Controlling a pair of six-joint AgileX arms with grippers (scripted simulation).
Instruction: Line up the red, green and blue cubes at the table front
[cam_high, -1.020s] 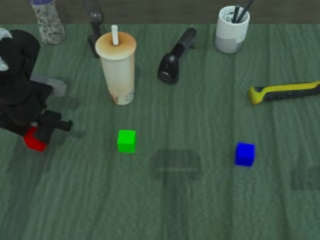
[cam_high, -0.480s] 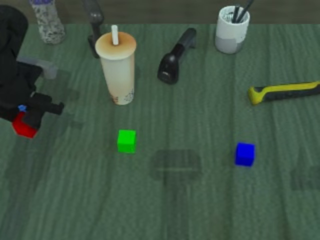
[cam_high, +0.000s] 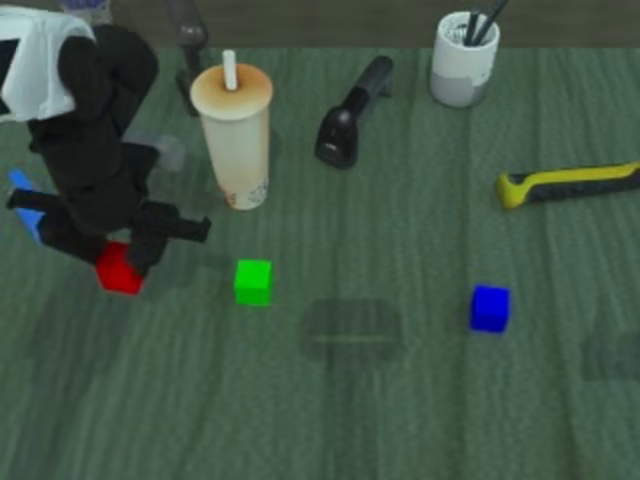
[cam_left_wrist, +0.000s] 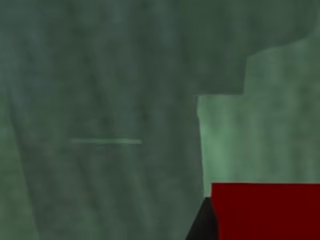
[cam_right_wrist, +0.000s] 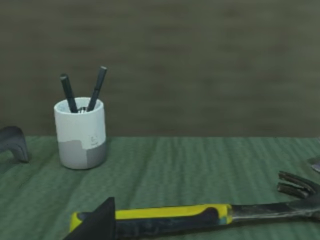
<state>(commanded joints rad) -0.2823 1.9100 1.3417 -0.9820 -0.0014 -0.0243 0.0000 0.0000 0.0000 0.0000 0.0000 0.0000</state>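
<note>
My left gripper is shut on the red cube, which it holds just above the dark green table at the left. In the left wrist view the red cube fills the corner beside one dark fingertip. To the right of the red cube, the green cube rests on the table. The blue cube lies farther right. My right gripper is outside the top view; its wrist view shows one dark fingertip, well off centre, over the hammer handle.
A tall cup with a straw stands behind the green cube. A black scanner, a white pen holder and a yellow-handled hammer lie toward the back and right. A light-blue clip tool peeks out behind my left arm.
My left gripper has carried the red cube to the right, toward the green cube. The green and blue cubes have not moved.
</note>
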